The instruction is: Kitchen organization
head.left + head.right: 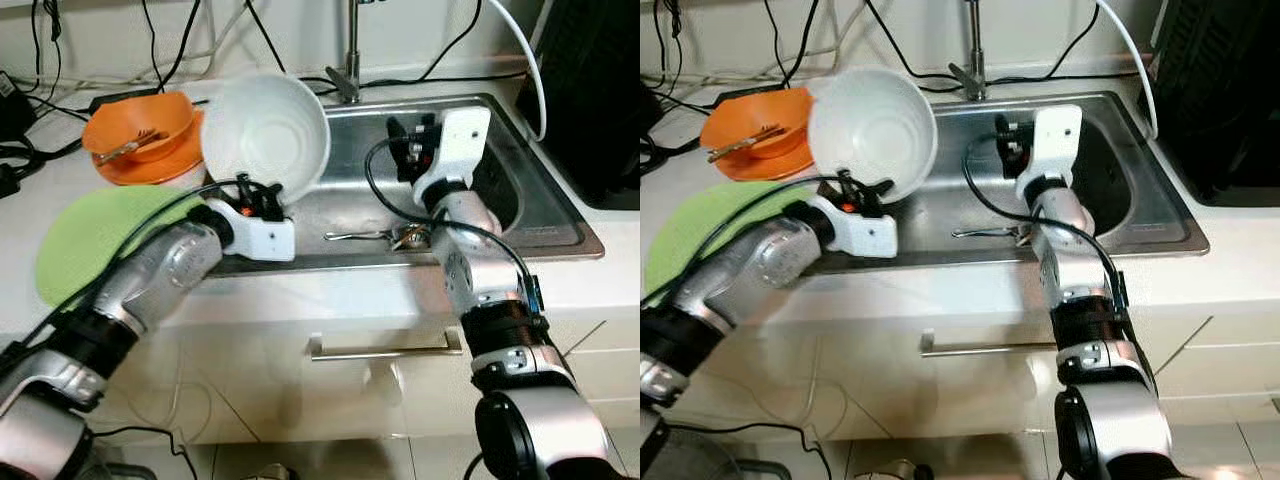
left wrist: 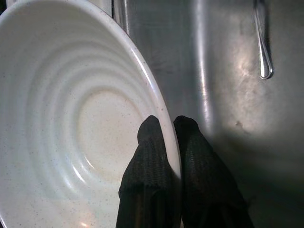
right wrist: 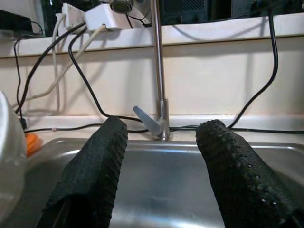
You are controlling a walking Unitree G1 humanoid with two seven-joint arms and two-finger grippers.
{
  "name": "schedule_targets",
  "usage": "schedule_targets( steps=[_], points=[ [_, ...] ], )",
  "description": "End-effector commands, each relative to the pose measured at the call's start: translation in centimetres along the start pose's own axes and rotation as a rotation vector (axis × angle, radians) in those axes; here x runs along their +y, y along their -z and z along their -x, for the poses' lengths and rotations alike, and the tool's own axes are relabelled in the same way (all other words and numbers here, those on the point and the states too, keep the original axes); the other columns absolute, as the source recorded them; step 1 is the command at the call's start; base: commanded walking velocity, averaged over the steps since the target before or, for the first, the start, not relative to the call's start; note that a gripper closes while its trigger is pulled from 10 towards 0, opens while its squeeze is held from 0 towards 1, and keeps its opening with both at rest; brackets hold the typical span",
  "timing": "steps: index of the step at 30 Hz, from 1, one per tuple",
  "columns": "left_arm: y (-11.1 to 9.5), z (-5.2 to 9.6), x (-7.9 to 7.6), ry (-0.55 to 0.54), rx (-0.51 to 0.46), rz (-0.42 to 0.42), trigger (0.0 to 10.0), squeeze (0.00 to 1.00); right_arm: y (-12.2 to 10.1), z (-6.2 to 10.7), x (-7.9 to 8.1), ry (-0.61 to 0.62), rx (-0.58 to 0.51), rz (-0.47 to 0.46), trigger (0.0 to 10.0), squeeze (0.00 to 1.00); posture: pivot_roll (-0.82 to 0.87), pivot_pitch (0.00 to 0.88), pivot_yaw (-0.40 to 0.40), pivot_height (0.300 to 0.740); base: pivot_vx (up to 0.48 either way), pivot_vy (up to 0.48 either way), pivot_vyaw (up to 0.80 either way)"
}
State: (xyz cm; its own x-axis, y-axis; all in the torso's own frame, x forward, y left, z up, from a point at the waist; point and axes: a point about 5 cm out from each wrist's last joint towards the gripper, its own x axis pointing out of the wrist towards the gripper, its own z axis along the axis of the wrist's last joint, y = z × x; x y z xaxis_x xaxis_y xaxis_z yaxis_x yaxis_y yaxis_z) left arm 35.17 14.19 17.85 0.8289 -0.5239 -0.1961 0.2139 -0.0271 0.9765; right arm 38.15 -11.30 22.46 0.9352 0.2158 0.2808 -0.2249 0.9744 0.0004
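A large white bowl (image 1: 265, 130) is held tilted over the left edge of the steel sink (image 1: 500, 130). My left gripper (image 2: 168, 128) is shut on the bowl's rim (image 2: 161, 109), one finger inside and one outside. My right gripper (image 3: 161, 137) is open above the sink, facing the faucet (image 3: 159, 80), with nothing between its fingers. A metal spoon (image 1: 365, 236) and a small round item (image 1: 412, 237) lie on the sink floor near its front wall.
An orange bowl (image 1: 140, 125) with utensils sits on an orange plate on the counter at the left. A green plate (image 1: 90, 240) lies nearer the front. Cables run along the back wall. A dark appliance (image 1: 590, 90) stands at the right. A drawer handle (image 1: 385, 350) is below.
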Motion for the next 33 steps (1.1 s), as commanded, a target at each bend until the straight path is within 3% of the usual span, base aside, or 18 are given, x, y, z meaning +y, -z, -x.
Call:
schedule_targets(
  steps=[1, 24, 25, 33],
  points=[
    [0.1, -0.5, 1.4, -0.051, 0.000, -0.031, 10.0, 0.00, -0.7, -0.3, 0.6, -0.028, -0.005, -0.016, 10.0, 1.00, 0.17, 0.028, 0.116, 0.740, 0.000, 0.000, 0.00],
    [-0.8, -2.7, 1.4, -0.092, -0.021, -0.037, 10.0, 0.00, -1.1, 0.5, 2.8, -0.196, 0.054, -0.068, 10.0, 1.00, 0.13, 0.010, 0.116, 0.740, 0.000, 0.000, 0.00],
    [-0.9, -2.7, 1.4, -0.093, -0.025, -0.040, 10.0, 0.00, -1.0, 0.6, 2.9, -0.203, 0.061, -0.064, 10.0, 0.00, 0.13, 0.009, 0.116, 0.740, 0.000, 0.000, 0.00],
    [-1.5, -3.1, 1.7, -0.119, -0.048, -0.052, 10.0, 0.00, -0.4, 0.9, 3.1, -0.214, 0.101, -0.067, 10.0, 0.00, 0.13, 0.005, 0.116, 0.740, 0.000, 0.000, 0.00]
  ],
)
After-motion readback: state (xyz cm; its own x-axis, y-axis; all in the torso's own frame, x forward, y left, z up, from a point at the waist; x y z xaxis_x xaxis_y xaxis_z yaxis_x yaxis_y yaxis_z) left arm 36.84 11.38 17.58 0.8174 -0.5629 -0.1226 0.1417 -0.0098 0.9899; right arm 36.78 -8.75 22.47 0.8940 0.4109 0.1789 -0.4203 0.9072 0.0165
